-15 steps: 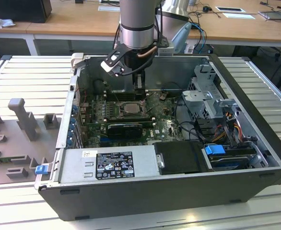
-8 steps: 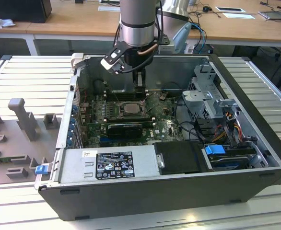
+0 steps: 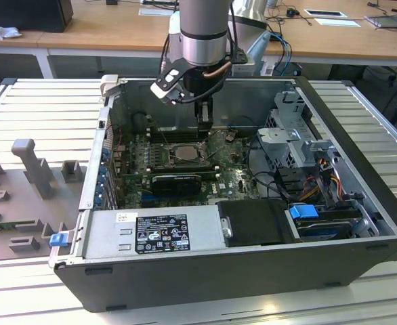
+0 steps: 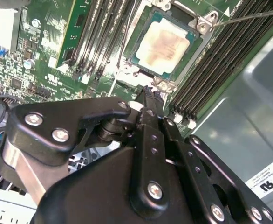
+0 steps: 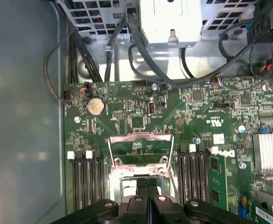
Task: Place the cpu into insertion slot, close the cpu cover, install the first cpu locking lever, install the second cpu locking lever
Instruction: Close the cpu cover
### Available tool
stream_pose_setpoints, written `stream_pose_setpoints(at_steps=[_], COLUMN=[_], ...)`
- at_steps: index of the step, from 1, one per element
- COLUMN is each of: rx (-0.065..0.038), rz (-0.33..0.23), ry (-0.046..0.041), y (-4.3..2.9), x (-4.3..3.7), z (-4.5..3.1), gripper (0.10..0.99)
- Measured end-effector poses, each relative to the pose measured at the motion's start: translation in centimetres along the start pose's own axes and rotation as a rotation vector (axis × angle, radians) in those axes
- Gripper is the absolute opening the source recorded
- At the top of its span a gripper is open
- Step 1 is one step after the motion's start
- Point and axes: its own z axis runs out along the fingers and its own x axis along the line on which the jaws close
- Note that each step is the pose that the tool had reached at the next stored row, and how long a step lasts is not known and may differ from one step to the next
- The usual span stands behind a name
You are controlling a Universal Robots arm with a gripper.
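Chassis (image 3: 361,203) is lying open. We are seeing the gripper (image 4: 146,93) clenched on nothing, hovering just above the slot (image 4: 198,45). The cover (image 5: 141,137) is lying flipped back: thin, stiff, hinged, probably best pushed at its free edge. The cpu (image 4: 167,43) is sitting in the slot.

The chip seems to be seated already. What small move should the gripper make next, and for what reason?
Probably tip the cover down over the chip. In the second wrist view the chip lies seated with its top bare. In the first wrist view the cover leans back, open, with the board showing through its window. The gripper is shut, empty and close by.
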Motion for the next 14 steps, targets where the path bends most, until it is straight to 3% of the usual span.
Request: stream_pose_setpoints(at_steps=[2,4,8,10,12,14], rx=[0.0,0.0,0.0,0.0,0.0,0.0], rz=[0.0,0.0,0.0,0.0,-0.002,-0.002], ry=[-0.0001,0.0,0.0001,0.0,0.0002,0.0002], y=[0.03,0.12,0.7,1.7,3.83,4.97], x=[0.0,0.0,0.04,0.08,0.2,0.26], z=[-0.06,-1.15,-1.27,-1.2,-0.88,-0.58], gripper=[0.106,0.106,0.106,0.106,0.106,0.106])
